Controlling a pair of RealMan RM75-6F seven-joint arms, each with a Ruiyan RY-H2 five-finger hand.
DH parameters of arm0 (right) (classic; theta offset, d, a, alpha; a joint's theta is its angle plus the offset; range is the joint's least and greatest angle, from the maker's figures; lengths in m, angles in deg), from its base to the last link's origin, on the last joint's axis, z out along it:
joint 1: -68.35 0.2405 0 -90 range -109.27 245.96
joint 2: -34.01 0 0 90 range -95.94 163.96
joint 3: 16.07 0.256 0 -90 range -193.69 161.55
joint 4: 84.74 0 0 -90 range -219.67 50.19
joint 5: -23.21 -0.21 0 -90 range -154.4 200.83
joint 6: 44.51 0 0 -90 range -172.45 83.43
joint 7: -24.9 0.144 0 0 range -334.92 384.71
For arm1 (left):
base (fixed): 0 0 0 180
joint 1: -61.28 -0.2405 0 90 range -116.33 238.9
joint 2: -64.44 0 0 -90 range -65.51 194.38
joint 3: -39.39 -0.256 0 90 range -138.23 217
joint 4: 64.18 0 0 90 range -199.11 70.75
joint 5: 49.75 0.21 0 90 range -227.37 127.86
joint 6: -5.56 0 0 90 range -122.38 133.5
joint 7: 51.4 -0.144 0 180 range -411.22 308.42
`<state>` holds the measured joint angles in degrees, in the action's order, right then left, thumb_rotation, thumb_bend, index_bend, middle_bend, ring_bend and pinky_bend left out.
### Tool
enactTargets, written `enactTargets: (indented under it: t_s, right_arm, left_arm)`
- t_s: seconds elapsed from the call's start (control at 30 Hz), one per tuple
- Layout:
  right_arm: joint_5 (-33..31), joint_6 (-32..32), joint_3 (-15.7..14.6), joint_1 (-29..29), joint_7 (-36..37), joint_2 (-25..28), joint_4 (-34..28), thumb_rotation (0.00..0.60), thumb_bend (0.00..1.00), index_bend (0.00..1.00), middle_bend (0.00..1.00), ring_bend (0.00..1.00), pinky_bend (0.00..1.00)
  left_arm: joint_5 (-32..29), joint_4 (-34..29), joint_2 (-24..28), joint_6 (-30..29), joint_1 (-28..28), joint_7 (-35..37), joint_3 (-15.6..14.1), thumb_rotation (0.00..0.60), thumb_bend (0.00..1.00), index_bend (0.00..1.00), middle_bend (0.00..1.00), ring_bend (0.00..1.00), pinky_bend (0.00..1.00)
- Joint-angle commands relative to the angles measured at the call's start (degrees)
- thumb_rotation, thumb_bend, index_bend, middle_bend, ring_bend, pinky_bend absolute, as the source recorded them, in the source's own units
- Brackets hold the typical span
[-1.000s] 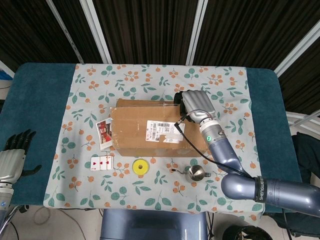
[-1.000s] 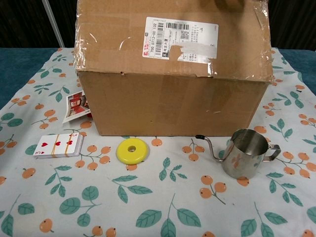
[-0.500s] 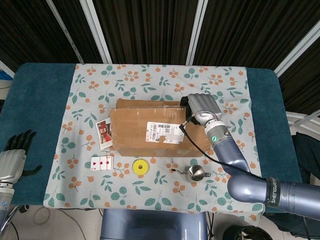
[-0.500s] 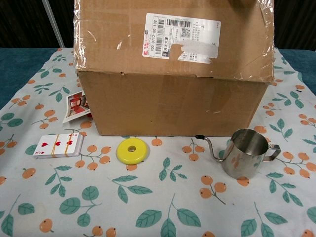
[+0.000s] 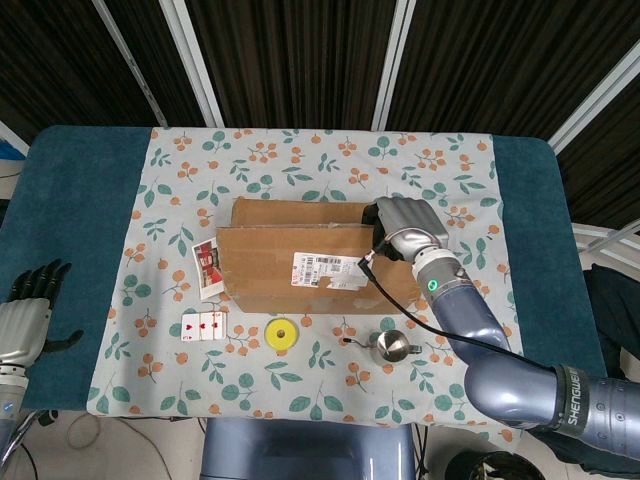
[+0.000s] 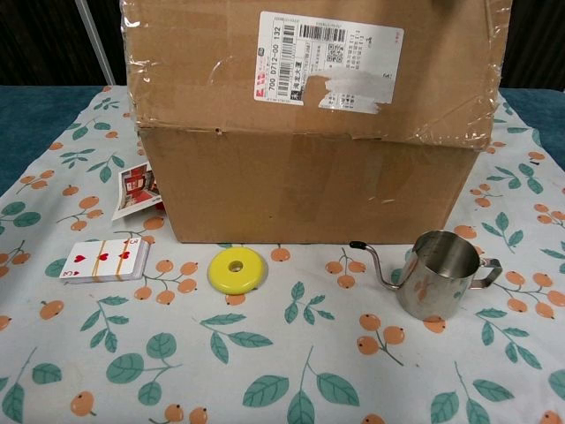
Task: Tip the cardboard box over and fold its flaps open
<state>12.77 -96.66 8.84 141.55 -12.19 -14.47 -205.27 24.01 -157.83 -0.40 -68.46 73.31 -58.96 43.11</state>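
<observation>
Opening the top flap of the box [image 5: 300,255], which sat mid-table, called for a steady push from the right hand [image 5: 405,225] curled over its top right corner, minding the jug [image 6: 437,274] just in front; the left hand [image 5: 28,300] hung open, idle, well apart.

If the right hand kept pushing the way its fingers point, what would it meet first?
The right hand already rests on the cardboard box, at its far right top edge, fingers pointing left. It would likely meet only more box.

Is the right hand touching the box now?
Touching. The head view shows the right hand laid over the far right top edge of the box, with no gap.
</observation>
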Motion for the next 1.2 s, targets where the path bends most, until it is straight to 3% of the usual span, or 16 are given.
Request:
enactTargets:
  t_s: [0.03, 0.57, 0.8, 1.1, 1.2]
  right_arm:
    - [-3.18, 1.22, 0.03, 1.78, -1.06, 2.66, -1.9, 0.6, 1.0, 0.54, 0.46, 0.43, 0.43]
    - [-13.75, 9.36, 0.58, 3.77, -0.02, 14.2, -11.05, 0.6, 1.0, 0.54, 0.46, 0.43, 0.43]
    - [-12.8, 13.17, -0.9, 2.65, 0.64, 17.85, -14.46, 0.6, 1.0, 0.54, 0.45, 0.43, 0.43]
    - [-10.06, 18.74, -3.99, 1.08, 1.22, 20.04, -14.46, 0.6, 1.0, 0.54, 0.45, 0.43, 0.43]
    - [-6.01, 17.86, -4.65, -0.61, 2.41, 20.06, -14.46, 0.6, 0.9, 0.52, 0.45, 0.43, 0.43]
  left_arm:
    - [0.01, 0.07, -0.02, 0.05, 0.0, 0.01, 0.0, 0.6, 0.15, 0.0, 0.0, 0.0, 0.0]
    - [-0.06, -0.01, 0.02, 0.27, 0.01, -0.16, 0.07, 0.6, 0.15, 0.0, 0.0, 0.0, 0.0]
    - [-0.03, 0.07, -0.09, 0.17, -0.06, -0.33, 0.07, 0.6, 0.15, 0.0, 0.0, 0.0, 0.0]
    - [-0.24, 0.22, -0.23, -0.07, -0.19, -0.37, 0.23, 0.6, 0.15, 0.0, 0.0, 0.0, 0.0]
    - [-0.32, 0.23, -0.26, -0.09, -0.2, -0.61, 0.25, 0.6, 0.15, 0.0, 0.0, 0.0, 0.0]
